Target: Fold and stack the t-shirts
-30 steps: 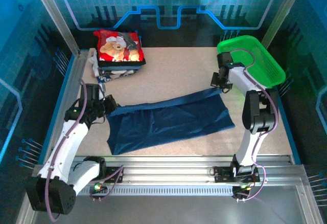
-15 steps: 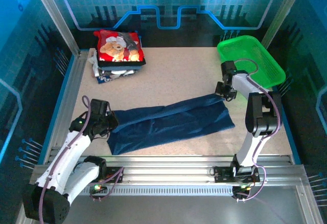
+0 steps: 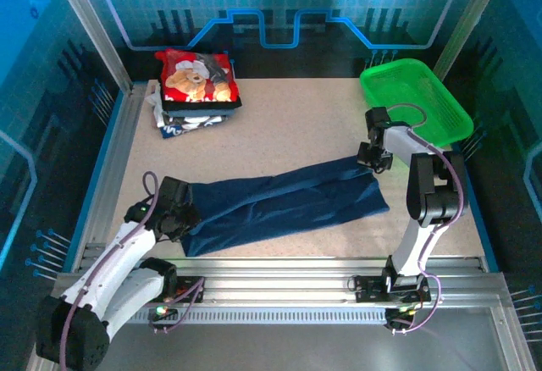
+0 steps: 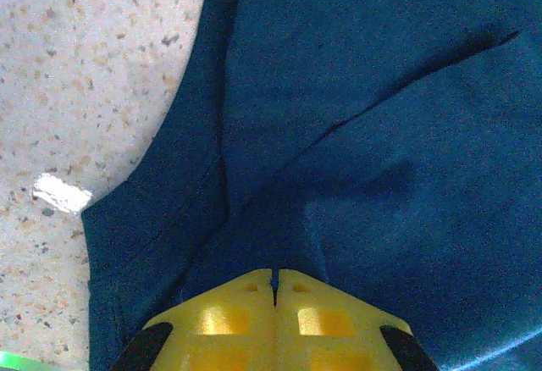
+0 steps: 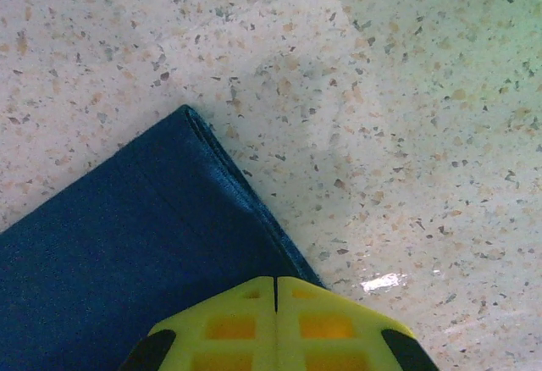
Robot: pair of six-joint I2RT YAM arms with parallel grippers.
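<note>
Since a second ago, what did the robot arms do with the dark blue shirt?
Both pulled toward the near edge, the left gripper far, the right gripper a little, drawing the far edge of the navy t-shirt over itself into a narrower band. Both stay shut on it. The teddy-bear shirt stack and green basket stayed put.

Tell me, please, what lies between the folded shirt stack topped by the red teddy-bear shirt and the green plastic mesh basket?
The top view shows bare speckled beige tabletop between the folded shirt stack and the green plastic mesh basket.
</note>
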